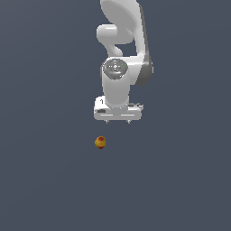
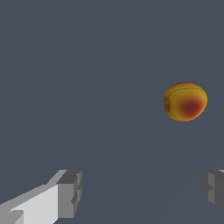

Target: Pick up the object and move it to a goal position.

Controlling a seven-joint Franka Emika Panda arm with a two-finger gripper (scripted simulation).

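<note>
Claw [image 1: 117,121] hangs off the white arm [image 1: 121,67], pointing down, fingers spread wide and holding nothing. Wrist view shows both grey fingertips [image 2: 70,193] far apart with bare surface between them. Ball-like object [image 1: 100,142], yellow-orange with a red patch, sits on the flat grey bench [image 1: 45,180], clear of the claw and not touching it. In the exterior view it lies below the claw and slightly toward the exterior view's left. In the wrist view the object [image 2: 185,101] is outside the gap between the fingers. Bench edges and corners aren't visible, so its placement relative to them is unclear; height gap hard to judge.
</note>
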